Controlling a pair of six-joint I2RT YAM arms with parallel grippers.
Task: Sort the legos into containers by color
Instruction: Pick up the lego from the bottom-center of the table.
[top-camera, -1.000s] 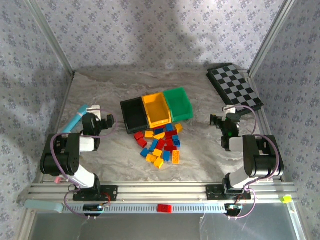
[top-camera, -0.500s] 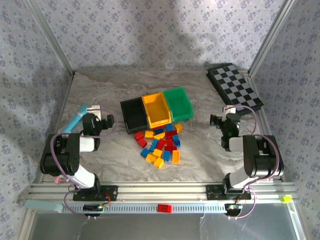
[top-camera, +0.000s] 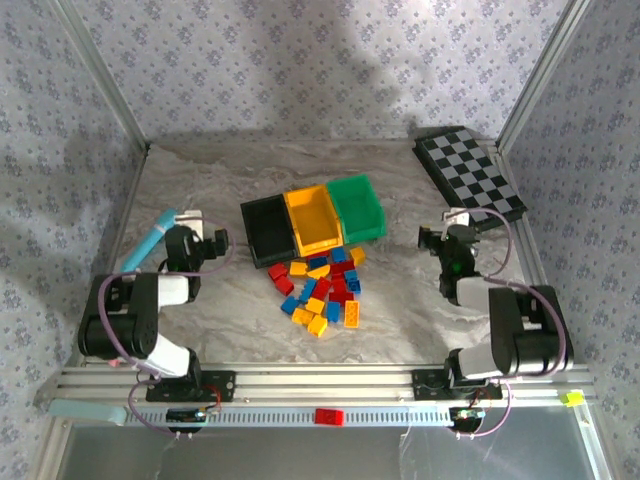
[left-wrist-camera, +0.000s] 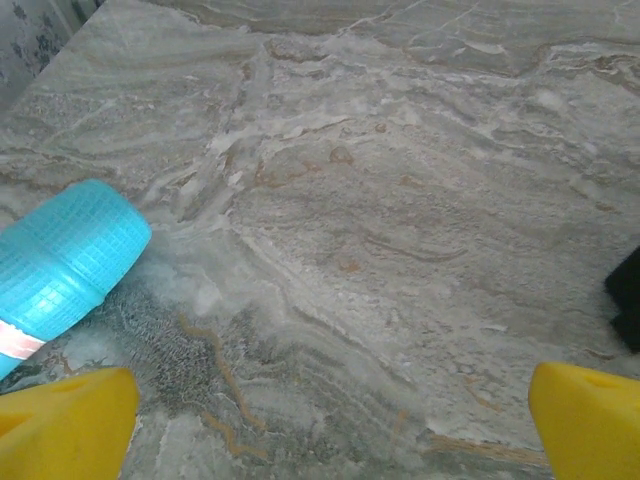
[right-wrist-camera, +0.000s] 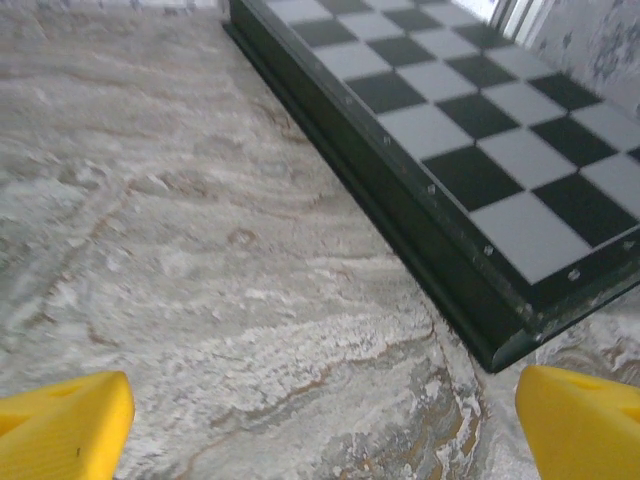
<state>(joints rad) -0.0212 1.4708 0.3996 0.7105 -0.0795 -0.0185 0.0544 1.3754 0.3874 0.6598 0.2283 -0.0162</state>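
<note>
Several red, blue and yellow-orange legos (top-camera: 322, 287) lie in a loose pile in the middle of the marble table. Just behind the pile stand three bins side by side: black (top-camera: 265, 229), yellow (top-camera: 314, 219) and green (top-camera: 358, 208). My left gripper (top-camera: 192, 243) rests low at the left, well apart from the pile; its yellow fingertips (left-wrist-camera: 70, 425) stand wide apart over bare marble, so it is open. My right gripper (top-camera: 447, 240) sits at the right, also open, its yellow fingertips (right-wrist-camera: 65, 420) spread with nothing between them.
A cyan marker pen (top-camera: 151, 241) lies just left of the left gripper, its cap (left-wrist-camera: 60, 258) close to the left finger. A black-and-grey checkerboard (top-camera: 470, 172) lies at the back right, its edge (right-wrist-camera: 420, 230) just ahead of the right gripper. Patterned walls enclose the table.
The right arm has shifted a little, its gripper lifting slightly toward the back. The left arm has shifted slightly too; the legos and bins stay put.
</note>
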